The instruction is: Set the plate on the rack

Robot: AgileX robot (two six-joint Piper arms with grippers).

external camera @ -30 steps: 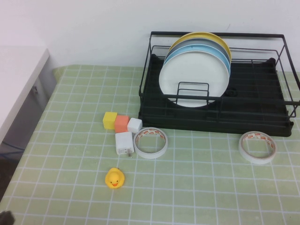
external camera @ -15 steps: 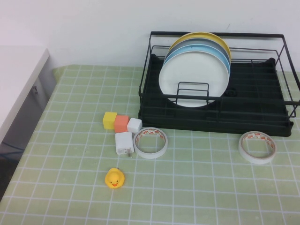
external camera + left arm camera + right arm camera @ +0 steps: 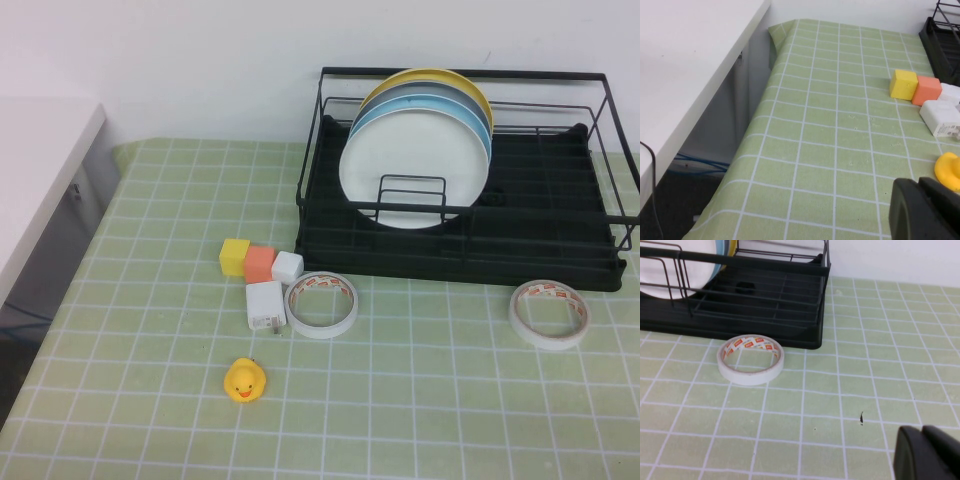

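Both grippers (image 3: pixel 925 212) (image 3: pixel 930 455) cropped, jaws shut.

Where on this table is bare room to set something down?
Free: the cloth between the two tape rolls, and left of the cubes. Crowded: cubes, charger, duck. Rack's right half is free. Left claw and right claw shut, raised.

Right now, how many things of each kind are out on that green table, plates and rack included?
Plates standing in the rack: 4 (white plate, light blue, grey, yellow)
Rack: 1
Tape rolls: 2
Small cubes: 3 (yellow, orange, white)
White plug adapter: 1
Rubber duck: 1
Total: 12
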